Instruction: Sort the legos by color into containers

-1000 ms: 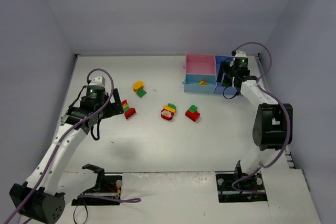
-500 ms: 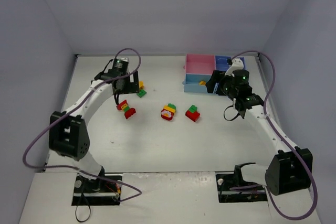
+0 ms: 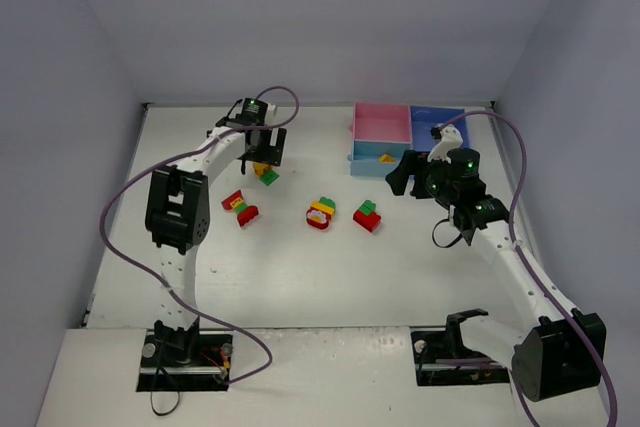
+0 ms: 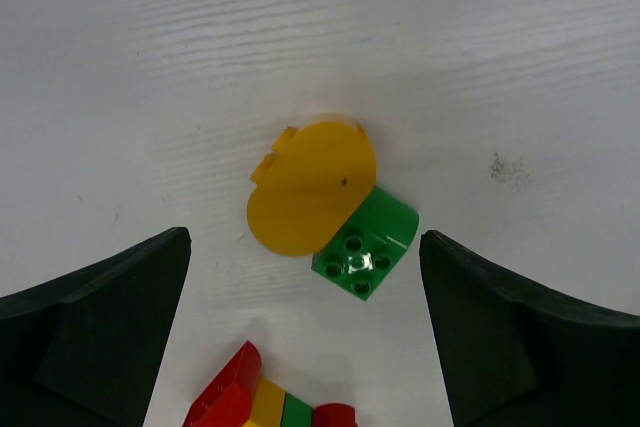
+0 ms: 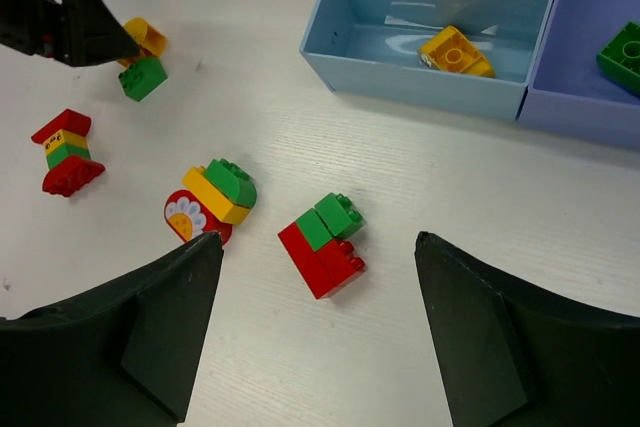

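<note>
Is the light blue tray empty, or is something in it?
Not empty. The right wrist view shows one yellow-orange brick lying inside the light blue tray.

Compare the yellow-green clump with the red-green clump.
The yellow-green clump has a rounded yellow piece; the red-green clump is blocky bricks. The yellow-green clump lies farther from the trays, the red-green clump nearer. Both include green and sit on the table, unsorted.

You had a white counter [image 3: 300,277] boxed in by plain lavender-grey walls [image 3: 300,17] on three sides. Light was even, shadows soft. A small dark smudge [image 4: 508,169] marked it.
</note>
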You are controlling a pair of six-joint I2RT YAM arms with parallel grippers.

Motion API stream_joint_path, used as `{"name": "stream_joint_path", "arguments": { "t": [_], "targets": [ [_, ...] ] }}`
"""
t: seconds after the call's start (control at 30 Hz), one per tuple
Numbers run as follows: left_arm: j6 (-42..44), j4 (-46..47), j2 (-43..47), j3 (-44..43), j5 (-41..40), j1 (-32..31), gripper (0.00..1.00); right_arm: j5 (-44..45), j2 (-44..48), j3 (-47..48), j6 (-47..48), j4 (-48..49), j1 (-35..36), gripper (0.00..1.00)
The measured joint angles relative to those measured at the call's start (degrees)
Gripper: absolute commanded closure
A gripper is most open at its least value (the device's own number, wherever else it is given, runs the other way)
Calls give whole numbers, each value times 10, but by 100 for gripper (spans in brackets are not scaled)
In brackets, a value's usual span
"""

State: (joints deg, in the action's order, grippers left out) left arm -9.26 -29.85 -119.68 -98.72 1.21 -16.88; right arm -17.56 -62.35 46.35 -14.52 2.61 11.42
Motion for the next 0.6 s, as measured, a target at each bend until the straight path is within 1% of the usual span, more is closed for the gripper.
{"name": "stream_joint_path", "arguments": {
  "t": [0.1, 0.13, 0.23, 0.3, 0.33, 0.4, 0.43, 0.47, 0.53, 0.57, 0.6],
  "targets": [
    [6, 0, -36, -32, 2, 1, 13, -7, 0, 0, 2, -3, 3, 25],
    [7, 0, -45, -39, 2, 2, 20, -9, 0, 0, 3, -3, 3, 25],
    [9, 1, -66, -47, 5, 3, 34, -14, 0, -2, 6, -3, 3, 25],
    [10, 0, -74, -47, 7, 4, 39, -16, 0, -6, 7, -3, 3, 25],
    [9, 0, -77, -47, 7, 4, 45, -16, 0, -9, 8, -3, 3, 24],
    [8, 0, -80, -47, 9, 5, 52, -18, 0, -13, 9, -6, 3, 24],
    [9, 0, -80, -47, 9, 5, 63, -19, 1, -15, 9, -7, 3, 24],
    [7, 0, -80, -47, 10, 5, 65, -19, 1, -17, 10, -7, 3, 24],
    [8, 1, -80, -49, 13, 5, 76, -20, 3, -18, 11, -7, 3, 24],
    [8, 3, -80, -49, 14, 5, 84, -20, 4, -19, 11, -7, 3, 24],
    [10, 3, -79, -49, 17, 5, 88, -20, 5, -19, 10, -7, 3, 24]
  ]
}}
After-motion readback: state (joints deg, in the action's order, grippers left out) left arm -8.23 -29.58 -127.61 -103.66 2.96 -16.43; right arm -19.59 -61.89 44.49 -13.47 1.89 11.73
